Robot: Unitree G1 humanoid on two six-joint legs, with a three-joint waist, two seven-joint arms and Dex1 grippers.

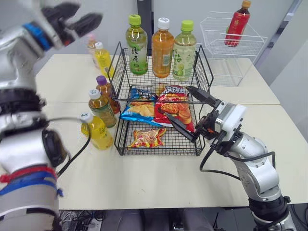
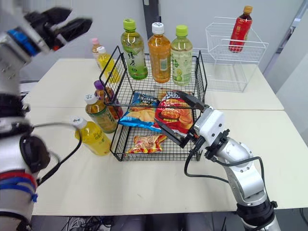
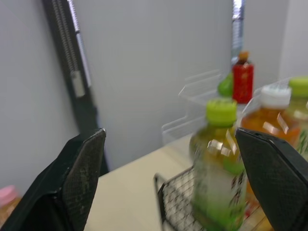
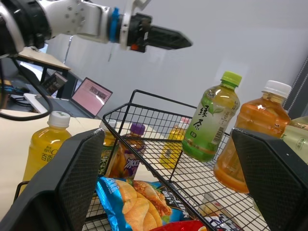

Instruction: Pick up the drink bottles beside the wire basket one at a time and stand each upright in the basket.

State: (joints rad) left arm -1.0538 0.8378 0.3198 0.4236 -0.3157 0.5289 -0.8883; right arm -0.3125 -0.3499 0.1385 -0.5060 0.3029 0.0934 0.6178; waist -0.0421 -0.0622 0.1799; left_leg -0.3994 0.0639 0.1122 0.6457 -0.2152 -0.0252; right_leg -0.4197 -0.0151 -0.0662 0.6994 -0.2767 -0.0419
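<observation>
**Item 1, wire basket** (image 1: 119,72). It stands on the table (image 1: 144,185) and has two tiers. The upper tier holds a green bottle (image 1: 136,48), an orange bottle (image 1: 162,50) and a pale green bottle (image 1: 184,53), all upright. The lower tier holds snack bags (image 1: 166,108).

**Item 2, bottles to be moved.** We count five, all upright on the table at the basket's left side, with their long axes vertical. From front to back:
- a yellow bottle (image 1: 97,132)
- a brown tea bottle (image 1: 102,108) just behind it
- a purple-capped bottle (image 1: 107,91) close against the basket wire
- a small yellow bottle (image 1: 103,58), farther back
- a pink-capped bottle (image 1: 91,43), farther back again

**Item 3, left gripper** (image 1: 89,13). It is raised high over the table's left rear, with fingers spread wide and nothing between them. The row of bottles lies below it and toward the basket. We judge this the nearer arm, since every listed bottle stands on its side of the basket.

**Item 4, right gripper** (image 1: 176,101). It is at the basket's front right and points in over the snack bags, with fingers wide apart and holding nothing. We cannot tell whether a fingertip touches the wire. The basket stands between this gripper and the bottles.

**Item 5, next move, in our judgement.** The left gripper comes down and closes across a bottle's body from the side. The front yellow bottle is the least hemmed in.
</observation>
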